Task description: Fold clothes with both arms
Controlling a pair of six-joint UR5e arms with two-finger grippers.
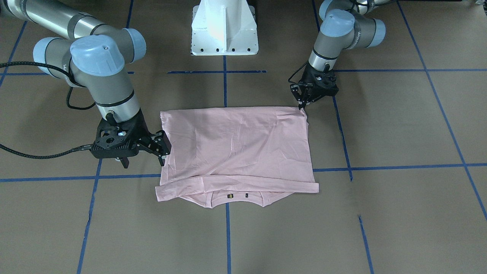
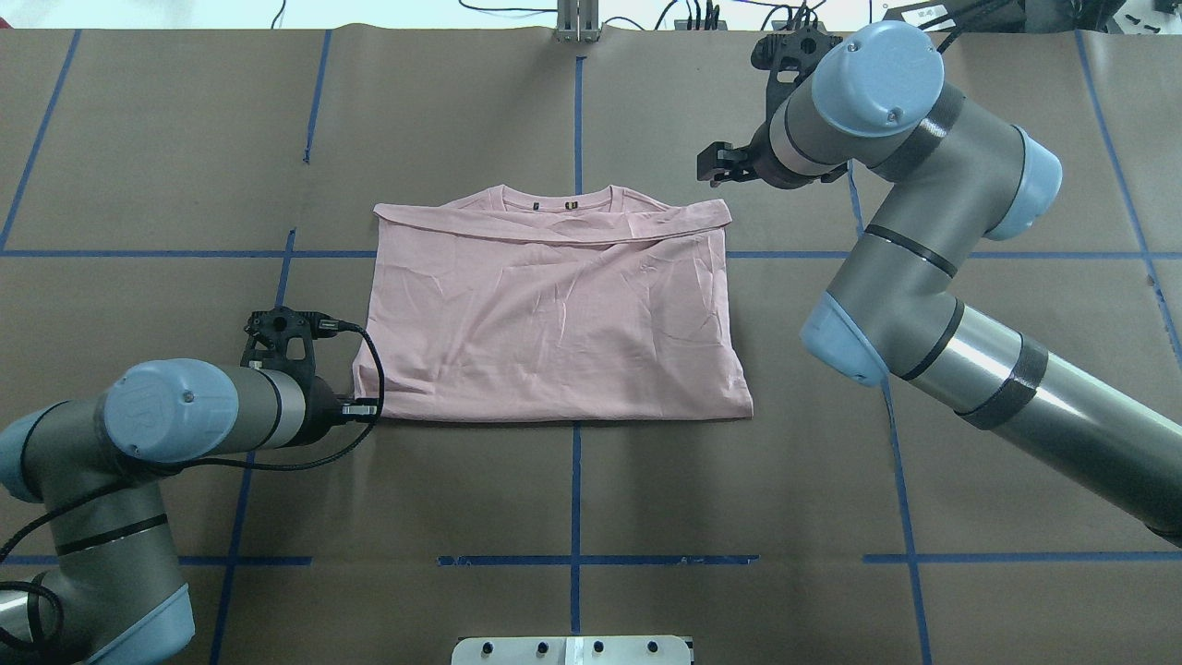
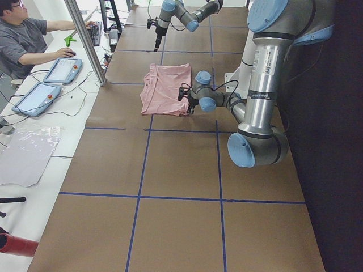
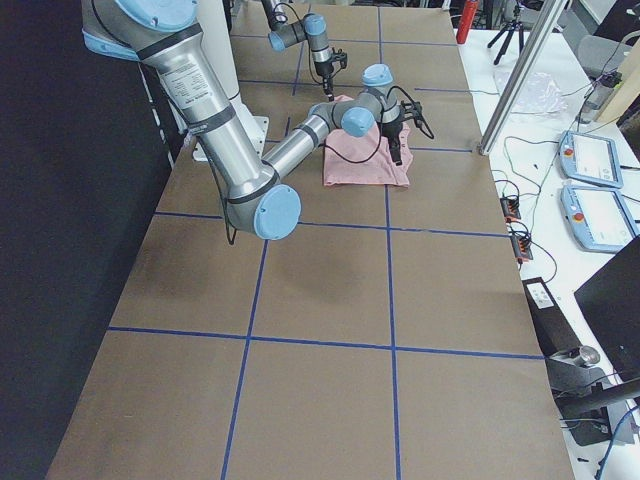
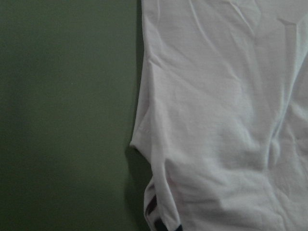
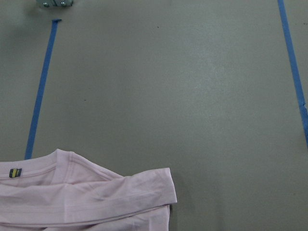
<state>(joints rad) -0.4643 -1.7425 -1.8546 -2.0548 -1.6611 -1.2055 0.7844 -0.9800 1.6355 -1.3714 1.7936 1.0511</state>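
Note:
The pale pink T-shirt (image 1: 236, 148) lies flat on the brown table, folded into a rectangle, with its collar (image 2: 557, 196) on the side far from the robot. My left gripper (image 1: 303, 107) is low at the shirt's near corner on the robot's left, its fingers closed to a point on the cloth edge. In the left wrist view the shirt (image 5: 221, 120) fills the right half of the frame and bunches toward the bottom. My right gripper (image 1: 165, 149) hangs above the table beside the far corner on the robot's right, fingers apart and holding nothing. The right wrist view looks down on that corner of the shirt (image 6: 144, 185).
The white pedestal base (image 1: 224, 30) stands behind the shirt at the robot's side. Blue tape lines (image 1: 227, 236) cross the brown table cover. A person (image 3: 22, 39) sits at a side desk with tablets (image 3: 62, 69) beyond the table's far edge.

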